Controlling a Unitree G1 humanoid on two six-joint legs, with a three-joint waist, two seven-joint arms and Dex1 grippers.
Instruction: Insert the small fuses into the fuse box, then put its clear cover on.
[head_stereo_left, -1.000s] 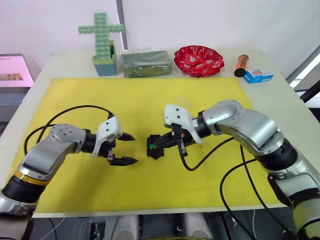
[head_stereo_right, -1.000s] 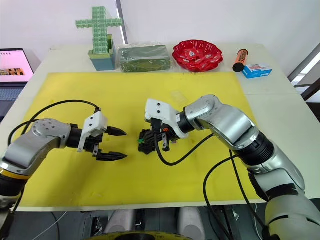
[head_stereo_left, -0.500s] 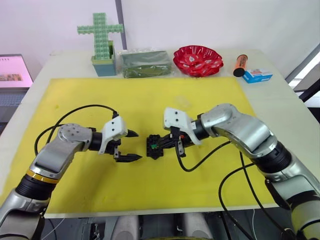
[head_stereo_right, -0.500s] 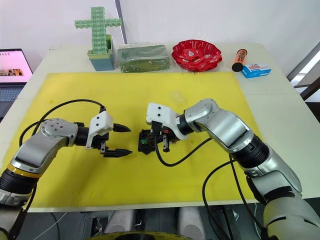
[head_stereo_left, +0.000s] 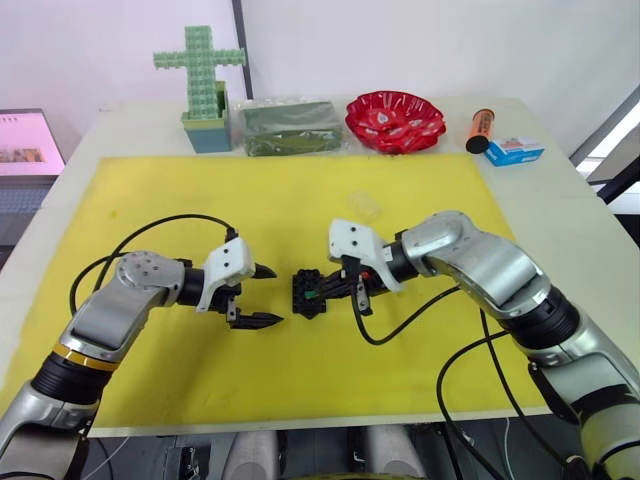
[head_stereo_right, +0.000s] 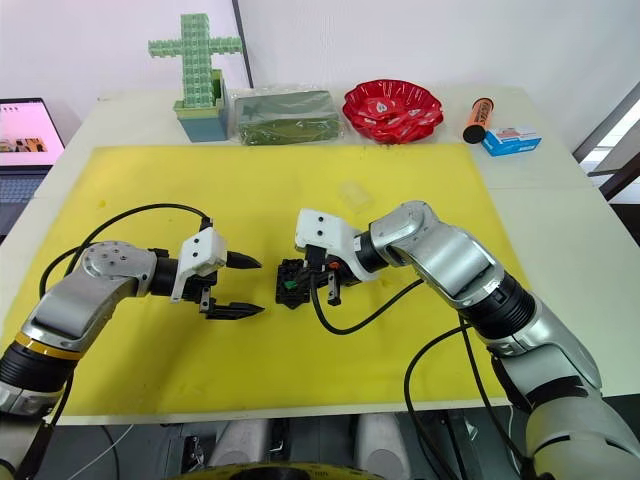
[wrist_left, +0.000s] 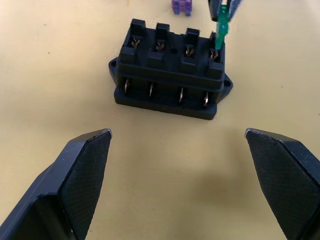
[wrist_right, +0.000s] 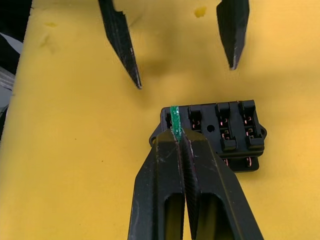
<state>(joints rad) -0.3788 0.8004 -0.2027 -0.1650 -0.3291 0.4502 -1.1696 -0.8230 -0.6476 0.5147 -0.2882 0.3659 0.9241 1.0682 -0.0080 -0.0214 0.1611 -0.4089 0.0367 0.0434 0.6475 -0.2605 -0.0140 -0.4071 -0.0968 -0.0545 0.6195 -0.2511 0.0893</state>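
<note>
The fuse box (wrist_left: 171, 74) sits flat in the middle of the yellow mat (head_stereo_left: 300, 190) on the counter (head_stereo_left: 560, 200), slots up, so fuses can go in from above. The right gripper (wrist_right: 175, 131) is clamped on the green fuse (wrist_left: 221, 31), holding it upright with its blades at an end slot, apparently mid-insertion. The left gripper (head_stereo_left: 258, 295) waits just left of the box, fingers spread wide and empty, likely ready to steady it. A purple fuse (wrist_left: 181, 6) lies just beyond the box. The clear cover (head_stereo_left: 364, 205) rests farther back on the mat, for later.
</note>
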